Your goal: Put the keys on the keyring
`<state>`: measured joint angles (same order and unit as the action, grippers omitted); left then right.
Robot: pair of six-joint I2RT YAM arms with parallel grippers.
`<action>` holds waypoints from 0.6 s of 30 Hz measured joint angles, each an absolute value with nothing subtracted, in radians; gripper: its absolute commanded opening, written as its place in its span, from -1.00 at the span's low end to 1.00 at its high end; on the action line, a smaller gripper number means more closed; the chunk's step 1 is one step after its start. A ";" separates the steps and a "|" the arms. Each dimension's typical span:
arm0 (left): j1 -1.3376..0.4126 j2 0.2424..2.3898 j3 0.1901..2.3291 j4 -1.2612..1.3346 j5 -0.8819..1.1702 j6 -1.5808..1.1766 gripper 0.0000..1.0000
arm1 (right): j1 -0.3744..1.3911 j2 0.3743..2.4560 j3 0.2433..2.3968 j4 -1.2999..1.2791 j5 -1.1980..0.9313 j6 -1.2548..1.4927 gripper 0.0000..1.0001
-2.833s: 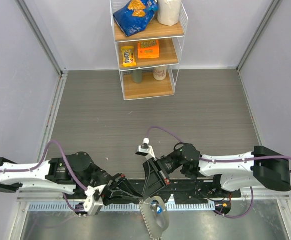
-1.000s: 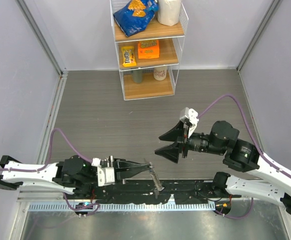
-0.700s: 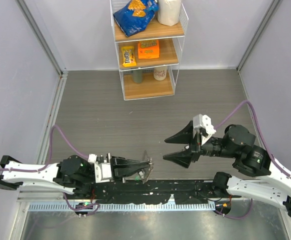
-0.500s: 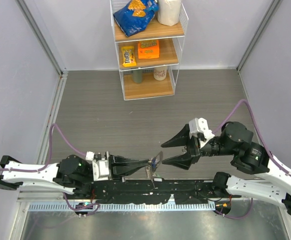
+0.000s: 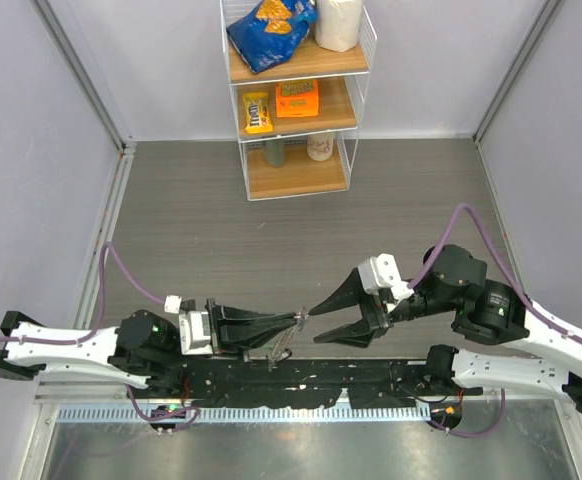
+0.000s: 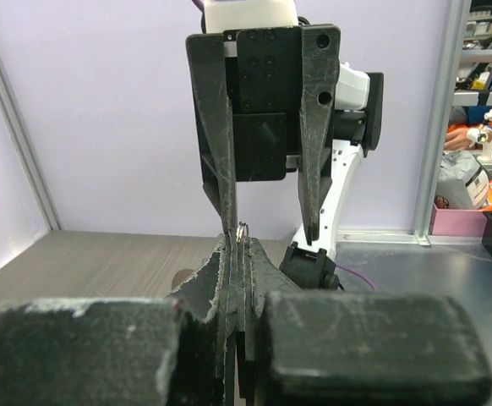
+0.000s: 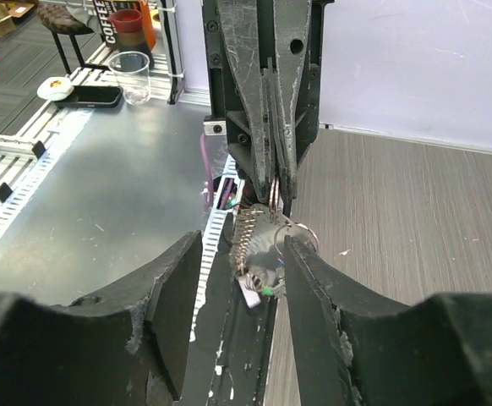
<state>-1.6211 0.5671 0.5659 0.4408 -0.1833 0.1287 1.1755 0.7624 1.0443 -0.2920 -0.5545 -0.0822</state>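
Silver chain dangles from the keyring, clamped in the left gripper above the table's near edge, just beyond the right gripper's parted jaws, which should close squarely; keys indistinct.

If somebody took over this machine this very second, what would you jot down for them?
Left gripper: jaws shut on the keyring, held in the air, chain and tags dangling.
Right gripper: jaws open, both just short of the dangling bunch, gripping nothing.
The keys: I cannot pick them out.
Done: keyring lifted.
Left: find the keys, thread them on.
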 measured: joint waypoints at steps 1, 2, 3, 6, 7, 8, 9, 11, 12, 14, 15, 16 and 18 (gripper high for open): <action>-1.621 0.569 0.566 0.447 -0.187 0.127 -1.00 | 1.181 0.765 1.045 -0.292 -0.549 -0.084 -0.06; -1.621 0.570 0.566 0.454 -0.190 0.125 -1.00 | 1.186 0.767 1.046 -0.291 -0.541 -0.086 -0.09; -1.621 0.572 0.566 0.461 -0.192 0.119 -1.00 | 1.190 0.771 1.046 -0.291 -0.533 -0.089 -0.11; -1.621 0.574 0.564 0.473 -0.198 0.112 -1.00 | 1.196 0.777 1.046 -0.286 -0.510 -0.092 -0.14; -1.621 0.575 0.562 0.477 -0.199 0.111 -1.00 | 1.196 0.779 1.046 -0.282 -0.501 -0.092 -0.17; -1.621 0.576 0.560 0.481 -0.200 0.110 -1.00 | 1.196 0.779 1.047 -0.278 -0.493 -0.092 -0.18; -1.621 0.576 0.558 0.483 -0.200 0.110 -1.00 | 1.196 0.780 1.047 -0.274 -0.484 -0.092 -0.18; -1.621 0.576 0.554 0.484 -0.200 0.108 -1.00 | 1.197 0.779 1.047 -0.266 -0.471 -0.092 -0.18; -1.621 0.576 0.553 0.485 -0.200 0.108 -1.00 | 1.197 0.779 1.047 -0.261 -0.464 -0.092 -0.18; -1.621 0.576 0.551 0.487 -0.200 0.107 -1.00 | 1.197 0.779 1.048 -0.253 -0.458 -0.092 -0.19; -1.621 0.577 0.551 0.489 -0.200 0.107 -1.00 | 1.198 0.780 1.050 -0.251 -0.457 -0.092 -0.19; -1.621 0.578 0.551 0.490 -0.201 0.107 -1.00 | 1.198 0.780 1.052 -0.248 -0.457 -0.092 -0.21; -1.621 0.579 0.551 0.492 -0.202 0.106 -1.00 | 1.198 0.782 1.057 -0.246 -0.458 -0.091 -0.24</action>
